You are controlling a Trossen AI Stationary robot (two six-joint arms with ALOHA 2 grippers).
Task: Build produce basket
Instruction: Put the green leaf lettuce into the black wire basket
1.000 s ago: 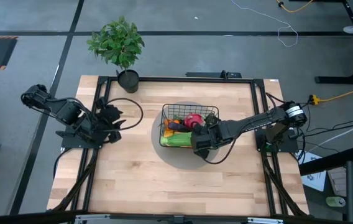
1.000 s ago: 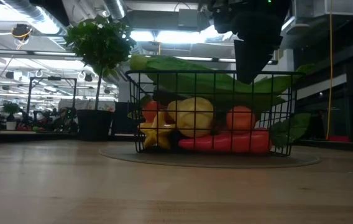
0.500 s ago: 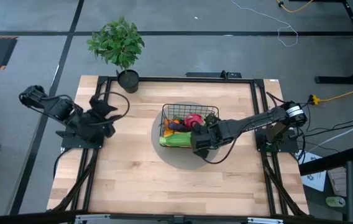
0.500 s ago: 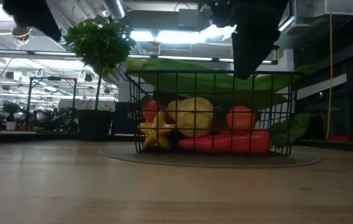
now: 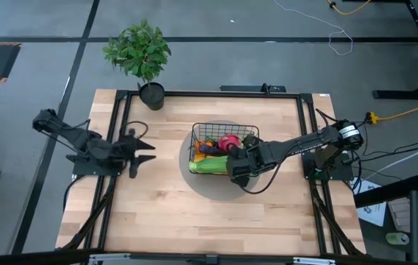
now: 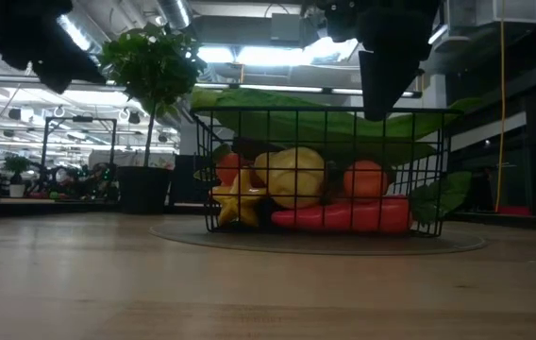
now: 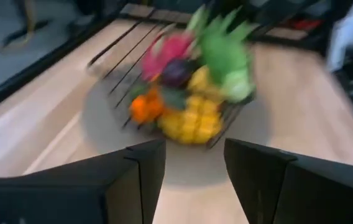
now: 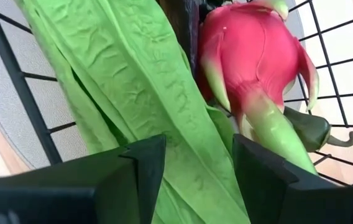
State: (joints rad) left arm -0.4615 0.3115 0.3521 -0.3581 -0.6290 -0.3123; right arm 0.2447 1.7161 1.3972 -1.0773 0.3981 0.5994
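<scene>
Locate the basket [image 5: 224, 151] near the centre of the table [image 5: 194, 213], standing on a round grey mat [image 5: 210, 182]. In the low view the basket [image 6: 323, 170] stands upright on that mat [image 6: 315, 241], and its mesh sides enclose the produce.

Check the contents. The long green stalk bundle [image 5: 210, 166] lies along the basket's near side. The pink dragon fruit [image 5: 229, 142] sits just beside it, toward the far side. In the low view you also see a yellow fruit [image 6: 293, 177], a tangerine [image 6: 366, 179] and a red pepper [image 6: 343, 215] behind the mesh.

Note the right gripper [image 5: 240, 168]. It hangs directly over the near right corner of the basket, above the green bundle. Its wrist view looks down onto the green bundle [image 8: 133, 93] and the dragon fruit [image 8: 251, 56], with both fingers [image 8: 133, 168] parted and nothing between them. The pictures do not show whether the fingertips touch the bundle.

Note the left gripper [image 5: 141, 149]. It is over the table's left side, well apart from the basket and pointed toward it. Its fingers [image 7: 139, 168] stand apart and hold nothing; the basket [image 7: 183, 87] shows blurred beyond them.

A potted plant [image 5: 141, 55] stands at the far left corner.
</scene>
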